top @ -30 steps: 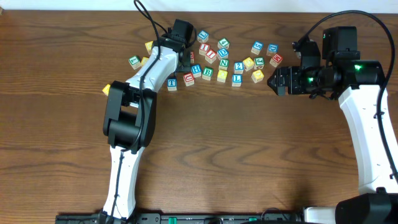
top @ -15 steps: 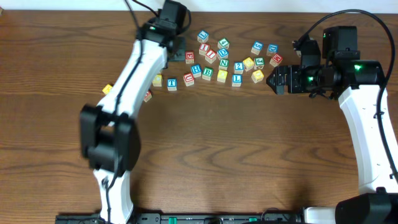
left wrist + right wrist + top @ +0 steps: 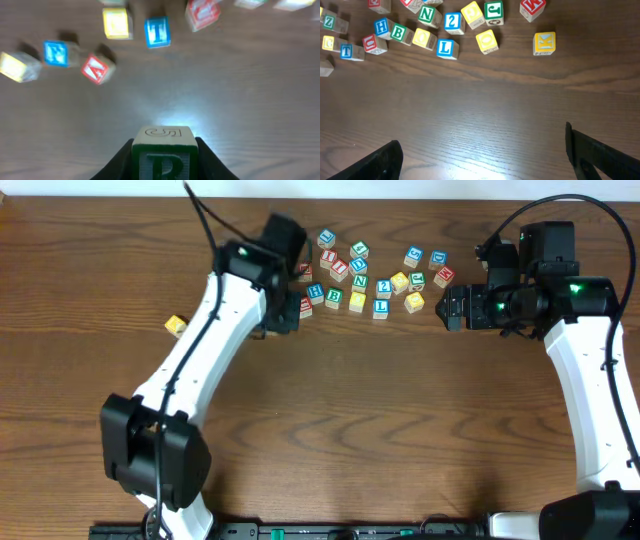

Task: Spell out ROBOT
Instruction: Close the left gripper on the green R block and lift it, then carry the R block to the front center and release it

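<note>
Two white-and-black robot arms work over a brown wooden table strewn with small wooden alphabet cubes. The left arm hides part of the scatter from overhead, so the full count cannot be told. The right wrist camera takes in roughly eighteen cubes, and the left wrist camera shows six whole ones plus cut-off pieces at its top edge.

The left gripper is clamped on one small wooden green-framed R cube, with a black finger pressed against each side. The R faces the camera, and the pale top face carries an outlined figure, either S or 5. This cube sits over bare wood at the left end of the scatter; it is lifted well clear of the table. Ahead of it lies the blue-framed T cube, between a yellow-topped cube and a red-lettered cube.

The green-framed B cube lies in a row between a blue H cube and a yellow cube whose letter is unclear. A yellow O cube rests further right. The right gripper hangs spread wide, holding nothing, beside the right end of the scatter
</note>
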